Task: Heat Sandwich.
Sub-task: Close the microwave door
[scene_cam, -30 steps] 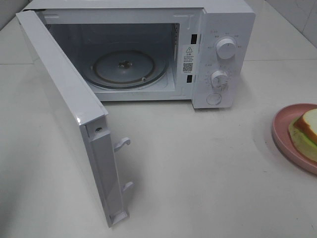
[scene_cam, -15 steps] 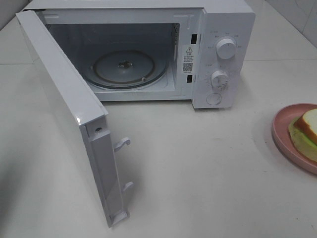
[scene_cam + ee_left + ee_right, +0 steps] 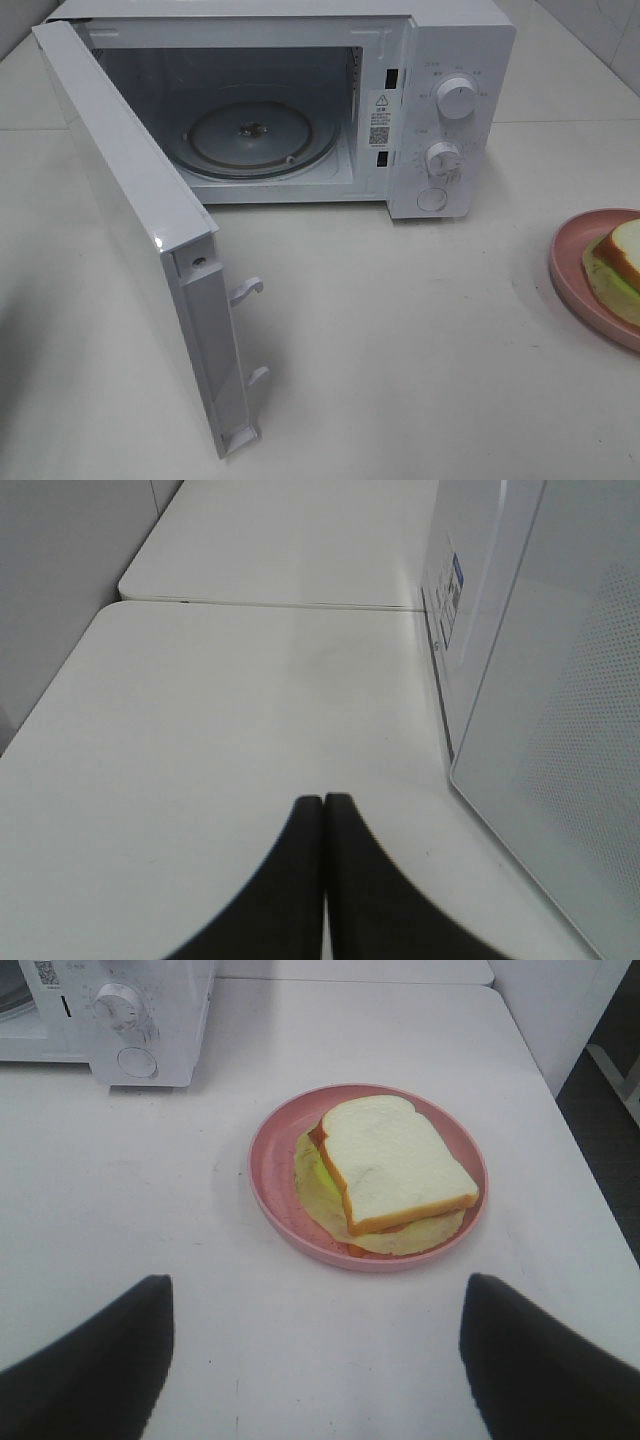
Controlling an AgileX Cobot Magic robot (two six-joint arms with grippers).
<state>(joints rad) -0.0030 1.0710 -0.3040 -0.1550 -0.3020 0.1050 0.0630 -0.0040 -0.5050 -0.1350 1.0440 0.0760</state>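
- Here the white microwave oven (image 3: 300,110) stands with its white door (image 3: 140,240) swung wide, and the round glass turntable (image 3: 262,138) inside is bare.
- The small sandwich of white bread with tan crust and a green leafy layer (image 3: 392,1170) lies on the round pink plate (image 3: 275,1175), on the white table (image 3: 400,340) at about four o'clock from the oven in the high view.
- The right gripper (image 3: 315,1360) hangs with its jaws spread wide; the sandwich sits at twelve o'clock from them, centred in the gap and near.
- The bread's long axis runs roughly from eleven to five o'clock in the right wrist view.
- The left gripper (image 3: 323,815), fingers pressed together on nothing, sits beside the door, well apart from the plate.
- The right arm is clearly nearer, so the pickup likely falls to it.
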